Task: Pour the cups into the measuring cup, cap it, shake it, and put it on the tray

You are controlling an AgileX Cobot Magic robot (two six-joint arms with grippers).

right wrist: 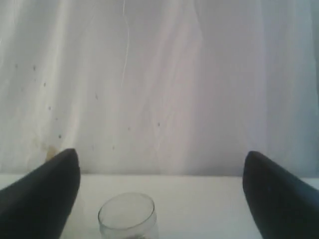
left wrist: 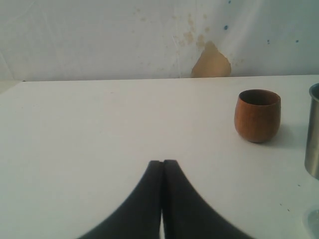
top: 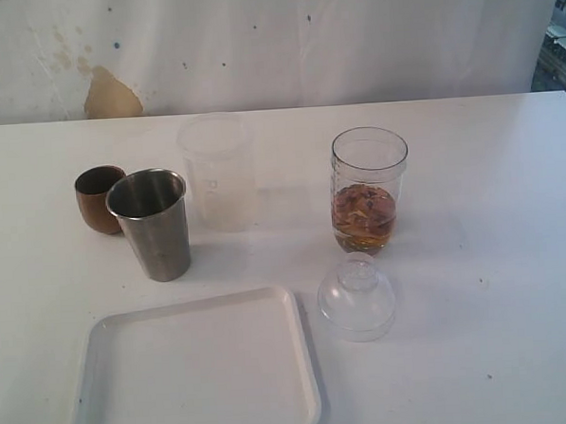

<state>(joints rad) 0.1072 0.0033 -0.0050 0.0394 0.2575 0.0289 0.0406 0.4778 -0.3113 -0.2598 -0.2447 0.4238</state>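
One measuring cup (top: pixel 370 188) upright right of centre, brownish contents low, uncapped. Domed lid (top: pixel 357 295) just in front; tray (top: pixel 196 368) front-left. Frosted cup (top: pixel 218 173), steel tumbler (top: pixel 154 223), wooden cup (top: pixel 100 198) stand left; fill unclear. Left gripper (left wrist: pixel 163 199) fingers pressed together, empty. Right gripper (right wrist: pixel 162 155) spread wide, facing measuring cup. Likely pour-to-cap handover; next: grab lid, seat square on rim.

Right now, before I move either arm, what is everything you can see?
Wooden cup: one, brown, far left.
Steel tumbler: one, silver, just right of it.
Frosted cup: one, translucent white, centre back.
Measuring cup: one, clear, brown contents, right of centre.
Lid: one, clear, on table before measuring cup.
Tray: one, white, front left.
Table: one, white, under everything.
Left end effector: one, black, shut.
Right end effector: one, black, open.
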